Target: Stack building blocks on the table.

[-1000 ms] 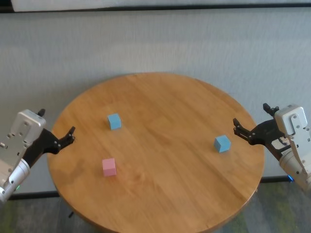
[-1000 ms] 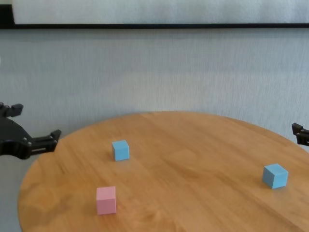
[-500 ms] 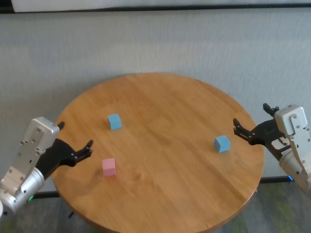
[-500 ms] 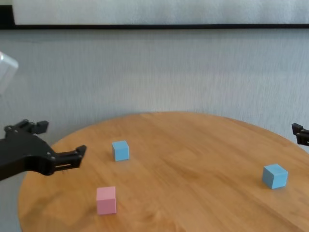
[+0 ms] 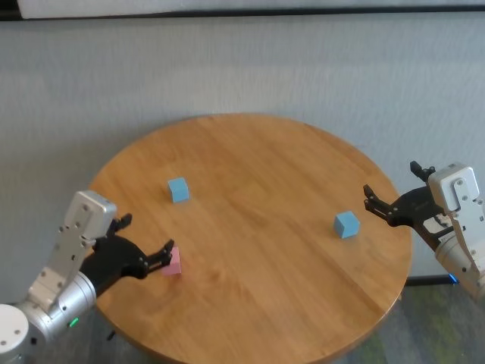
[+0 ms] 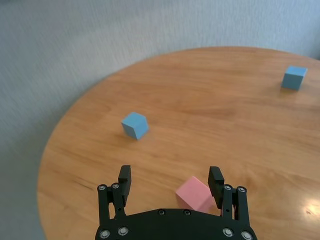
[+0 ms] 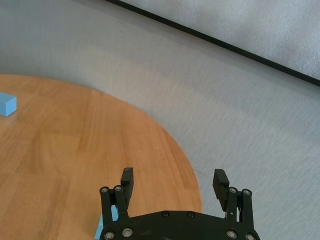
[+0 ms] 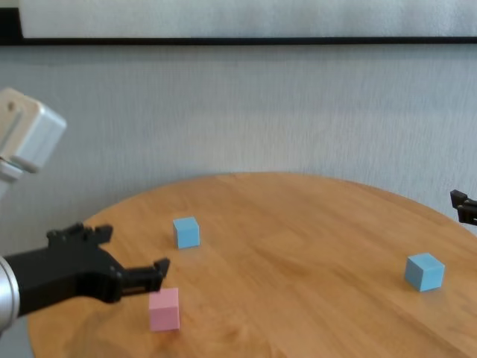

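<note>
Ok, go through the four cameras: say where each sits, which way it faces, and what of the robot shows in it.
Head view: high, looking forward and down on the table; left gripper and right gripper both show.
Chest view: low, facing forward across the tabletop; left gripper shows, and a tip of the right.
Left wrist view: above its open jaws, facing the pink block.
Right wrist view: behind its open jaws at the table's edge.
Head, chest and left wrist views share the pink block and both blue blocks.
</note>
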